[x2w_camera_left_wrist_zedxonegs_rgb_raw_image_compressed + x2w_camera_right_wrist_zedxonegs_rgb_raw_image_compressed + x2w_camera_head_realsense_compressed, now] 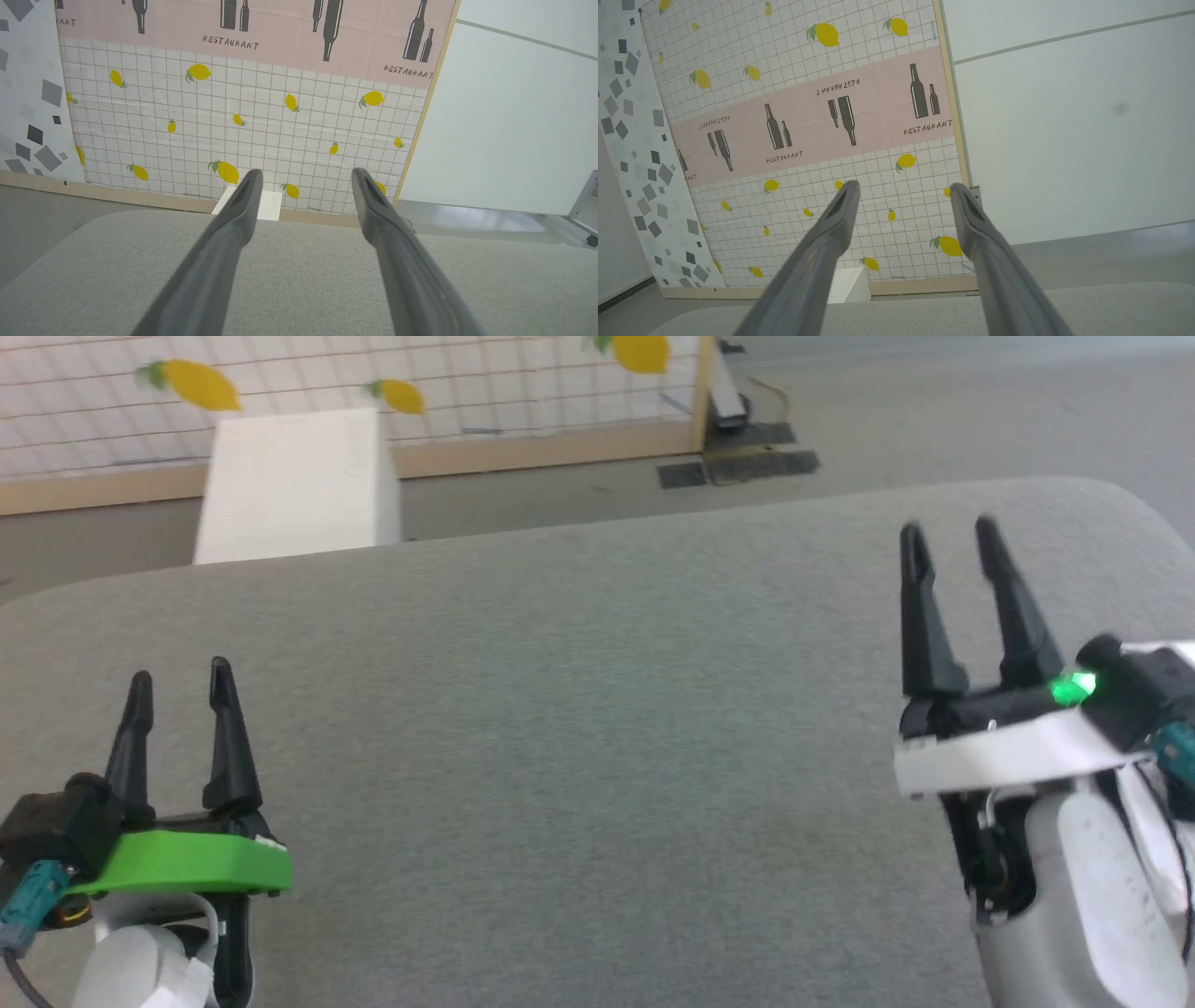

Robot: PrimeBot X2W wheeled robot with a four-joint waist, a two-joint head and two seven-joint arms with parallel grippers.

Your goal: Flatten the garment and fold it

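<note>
1. Head view: the left gripper (180,670) sits at the lower left over a grey fabric-covered table (597,709), its two dark fingers pointing up the picture and spread apart with nothing between them.
2. The right gripper (948,525) is at the right side, farther up the picture than the left one. Its fingers are also parted and empty.
3. A green bracket (187,863) sits at the base of the left gripper, and a small green light (1072,689) glows at the base of the right one.
4. Beyond the table's far edge a white box (294,485) stands on the floor, in front of a gridded wall panel printed with lemons (467,383).
5. Left wrist view: the fingers reach out wide apart above the grey cloth, holding nothing. A pink band (280,28) with bottles and the word RESTAURANT runs across the panel.
6. Right wrist view: the fingers are equally wide, tilted up toward the panel, with the table's edge below.
7. Where the garment lies I cannot tell.
</note>
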